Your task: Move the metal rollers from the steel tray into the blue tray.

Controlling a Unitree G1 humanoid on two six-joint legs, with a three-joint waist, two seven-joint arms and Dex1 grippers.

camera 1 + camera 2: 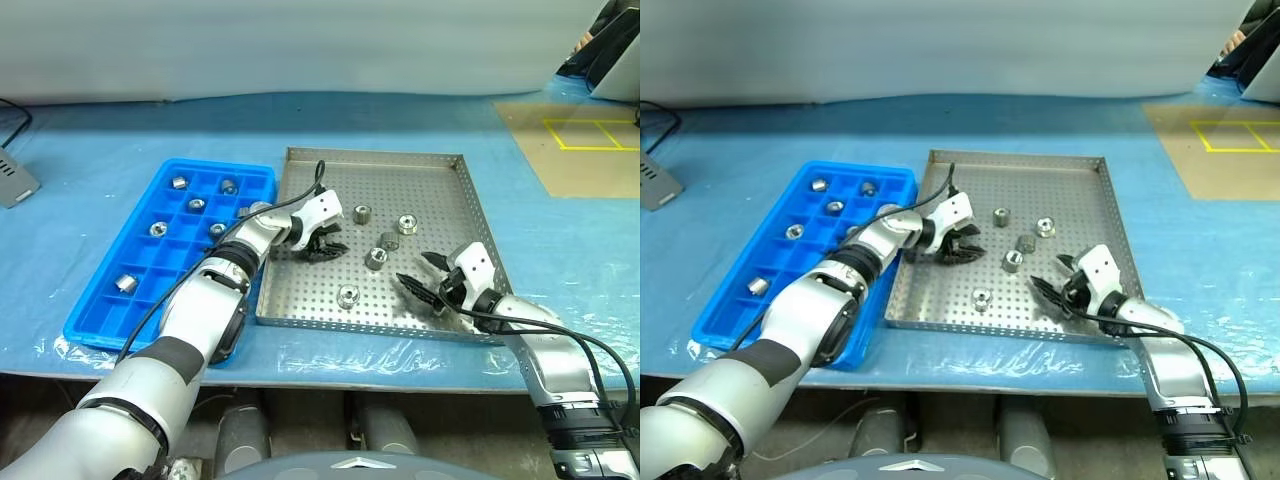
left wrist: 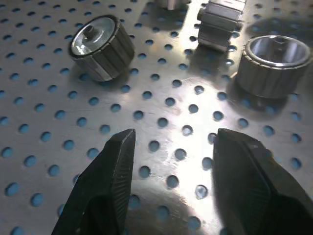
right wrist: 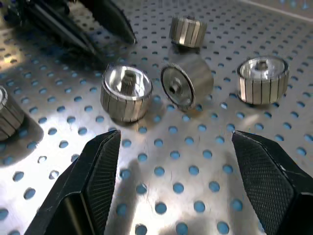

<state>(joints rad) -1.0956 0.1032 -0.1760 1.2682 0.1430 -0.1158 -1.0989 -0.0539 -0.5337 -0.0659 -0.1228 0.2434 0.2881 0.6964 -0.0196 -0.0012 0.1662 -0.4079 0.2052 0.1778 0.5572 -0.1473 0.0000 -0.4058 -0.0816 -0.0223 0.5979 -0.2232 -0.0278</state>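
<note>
Left gripper (image 1: pixel 322 243) open and empty over steel tray (image 1: pixel 455 160), right gripper (image 1: pixel 422 274) wide open; rollers (image 1: pixel 376 258) look hard, slick, probably heavy, so pinch across the ribbed sides.

The blue tray (image 1: pixel 100 305) lies on the bench (image 1: pixel 90 160), touching the steel tray's (image 1: pixel 455 200) left side. Five rollers (image 1: pixel 376 258) sit in the steel tray, near its middle. Several more rollers sit in separate compartments of the blue tray.
</note>
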